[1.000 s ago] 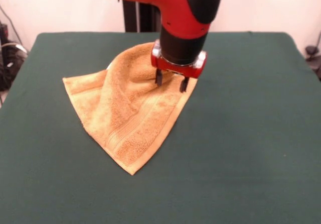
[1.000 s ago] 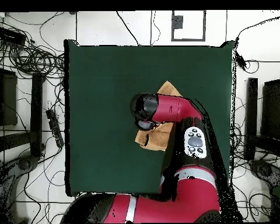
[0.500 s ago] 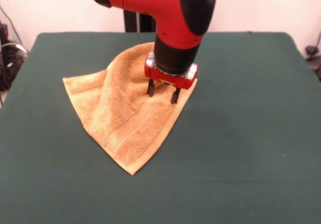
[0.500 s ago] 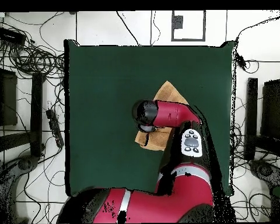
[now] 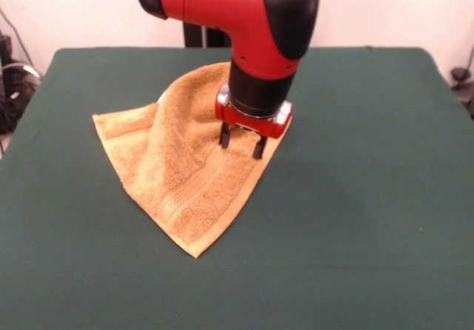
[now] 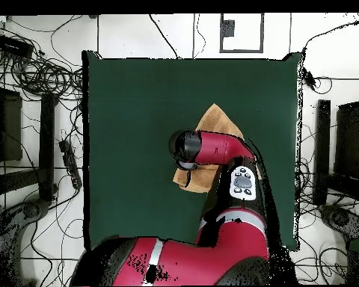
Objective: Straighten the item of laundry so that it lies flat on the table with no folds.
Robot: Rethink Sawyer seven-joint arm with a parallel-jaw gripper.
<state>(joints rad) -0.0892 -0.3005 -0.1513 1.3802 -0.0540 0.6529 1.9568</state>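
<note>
The orange-tan terry towel lies folded over on the dark green table, in a rough triangle with one point toward the camera. Woven border bands run along its near right side. A raised fold stands at its far part. My gripper hangs over the towel's right edge, its two dark fingers open and pointing down, the tips just above or touching the cloth. In the overhead view the arm covers most of the towel; the gripper is hidden under the wrist.
The table's edges are far from the towel on all sides. Cables and stands lie on the floor around the table. The robot's black pedestal stands behind the table's far edge.
The gripper has come down and moved slightly left over the towel's right edge in the front view. The towel has not shifted.
</note>
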